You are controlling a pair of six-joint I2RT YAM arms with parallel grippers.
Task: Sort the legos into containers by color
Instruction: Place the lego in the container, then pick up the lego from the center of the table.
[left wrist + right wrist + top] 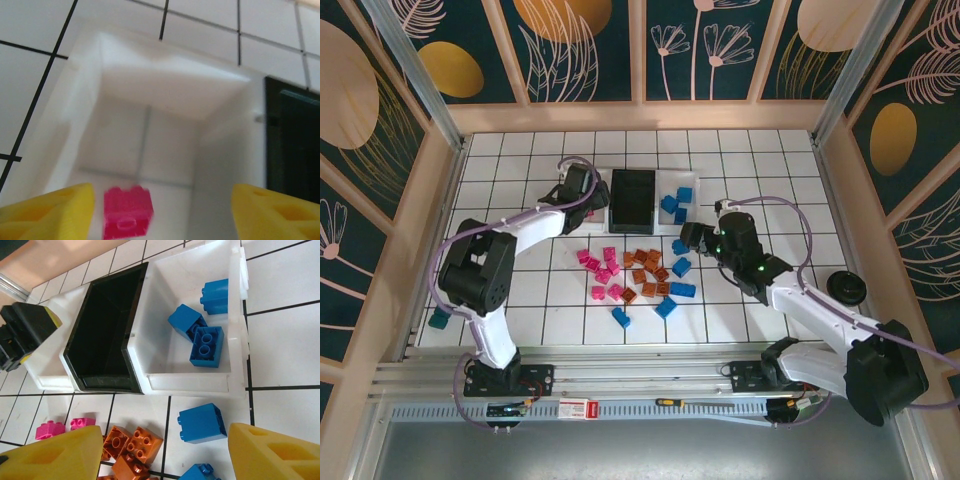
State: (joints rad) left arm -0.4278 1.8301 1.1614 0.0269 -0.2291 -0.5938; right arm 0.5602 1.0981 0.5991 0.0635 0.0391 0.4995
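Note:
My left gripper (582, 196) hangs open over the left white bin (150, 85). A single magenta brick (126, 212), blurred, lies low inside that bin, close to the left finger and not held. My right gripper (162, 455) is also open, above a blue brick (201, 422) that sits on the tiles just outside the right white bin (192, 382). Three blue bricks (206, 346) lie in that bin. Between the two white bins stands the black bin (102, 335), which looks empty. Loose magenta (600, 272), orange (645, 272) and blue (682, 290) bricks are spread across the middle tiles.
The three bins stand side by side at the back centre of the tiled table (770, 190). A black round object (846, 288) lies by the right wall. A blue piece (440, 320) sits at the left edge. Wooden walls enclose the table on three sides.

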